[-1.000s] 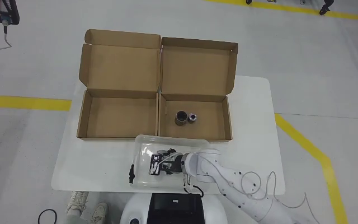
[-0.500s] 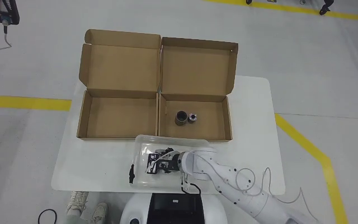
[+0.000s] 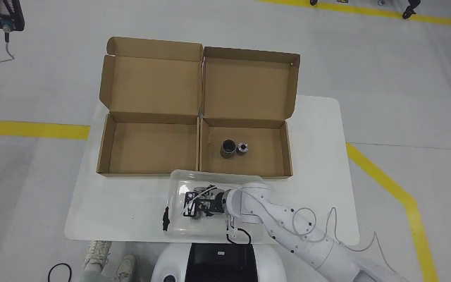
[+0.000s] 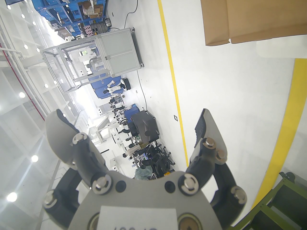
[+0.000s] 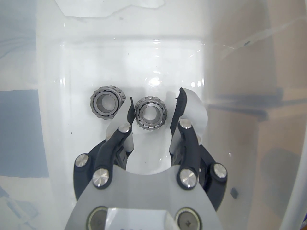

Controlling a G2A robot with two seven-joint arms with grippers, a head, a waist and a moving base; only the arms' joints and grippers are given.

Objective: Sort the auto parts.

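Auto parts are getting sorted, and by my reckoning the job is sitting short of halfway. A dark sleeve (image 3: 229, 148) and a small silver fitting (image 3: 244, 148) are lying side by side in the right-hand cardboard box (image 3: 287, 151), while the left-hand box (image 3: 102, 151) beside it is waiting for its share.

More work is lying in the clear bin (image 3: 211, 173) at the near edge of the table (image 3: 317, 141), and that is where the right gripper (image 5: 155, 101) is hanging, down inside the walls. Its fingers are standing apart, straddling one bearing (image 5: 150, 114) whose bore is facing the wrist camera. One pad is sitting between that bearing and a second bearing (image 5: 107, 105) just beside it, and nothing is being squeezed yet. I am judging the closing, the lift and the carry to a box as steps to come, then the same for the neighbour.

The overhead camera is giving the layout of boxes and bin, though the arm is covering much of what the bin holds. The right wrist camera is showing both bearings plainly. The left gripper (image 4: 130, 120) is pointing out over the floor, fingers spread wide with nothing between them, and a corner of cardboard (image 4: 239, 8) is showing beyond it.
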